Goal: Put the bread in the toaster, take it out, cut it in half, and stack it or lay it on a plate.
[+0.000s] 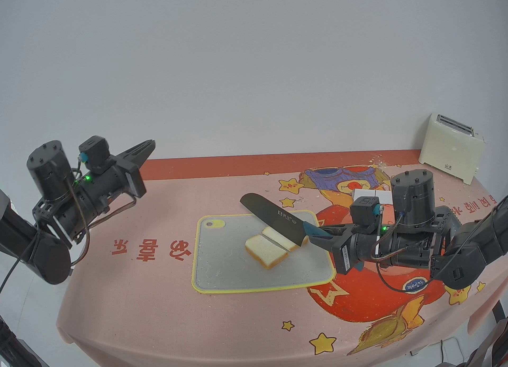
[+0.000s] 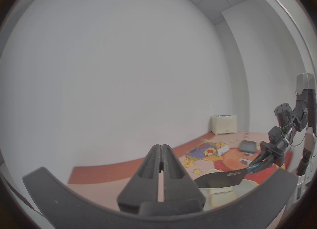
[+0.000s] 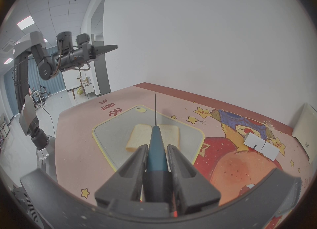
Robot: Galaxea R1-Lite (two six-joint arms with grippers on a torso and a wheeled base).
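The bread (image 1: pixel 267 250) lies in two pieces, side by side on the cutting board (image 1: pixel 227 273) on the counter (image 1: pixel 148 288). The right claw (image 1: pixel 324 236) is clamped on the knife (image 1: pixel 272 216), with the blade over the pieces. The left claw (image 1: pixel 144 148), pressed together, hangs high at the left. The toaster (image 1: pixel 451 148) stands at the far right corner.

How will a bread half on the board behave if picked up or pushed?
Likely light and soft: the near half looks thick and pale, so a hard pinch may crush it. It lies flat on the board, so a push should slide it, not roll it. The far half seems to touch it, so lifting one might nudge the other.
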